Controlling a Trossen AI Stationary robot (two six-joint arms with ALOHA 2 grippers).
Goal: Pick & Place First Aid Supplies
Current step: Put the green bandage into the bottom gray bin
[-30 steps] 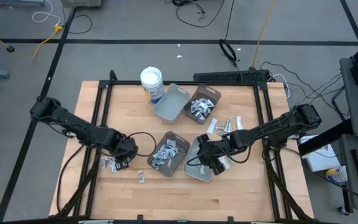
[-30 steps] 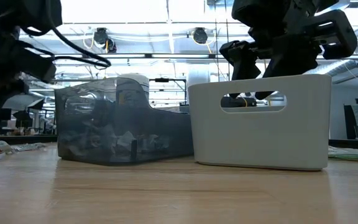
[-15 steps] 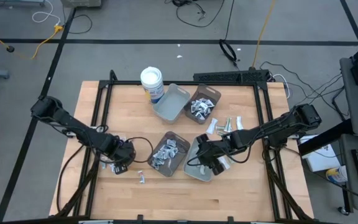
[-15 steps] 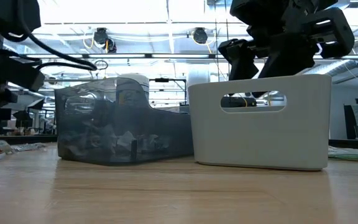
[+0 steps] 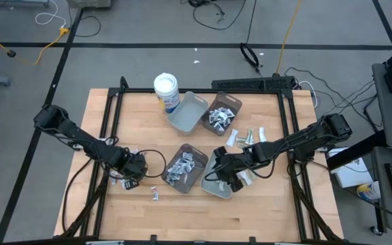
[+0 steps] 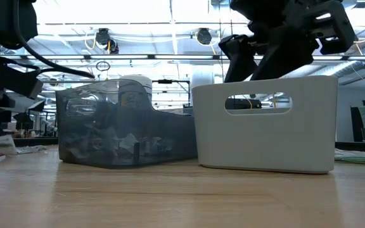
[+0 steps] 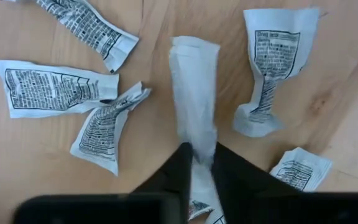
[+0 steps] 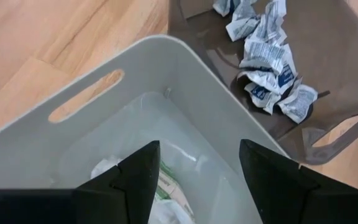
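1. My left gripper (image 7: 199, 163) is down at the table's left side, its jaws pinched on the near end of a pale narrow strip (image 7: 194, 93) that runs straight out ahead of the fingertips over the wood.
2. Around those jaws I see loose printed packets: one (image 7: 268, 68) off to one side of the strip, a crumpled one (image 7: 107, 127) just beside it on the other side, and a flat one (image 7: 45, 90) farther out that way.
3. In the high view the left gripper (image 5: 131, 175) sits among that scatter, with the brown tray (image 5: 199, 153) of packets near it toward the table's middle.
4. My right gripper (image 8: 197, 168) hangs over the grey tray (image 8: 104, 81), jaws spread wide with nothing between them.
5. Directly below those jaws the tray floor holds a few white packets (image 8: 107, 168).
6. Past the grey tray's far wall, ahead of the right fingertips, a heap of crumpled packets (image 8: 266, 56) lies in the brown tray.
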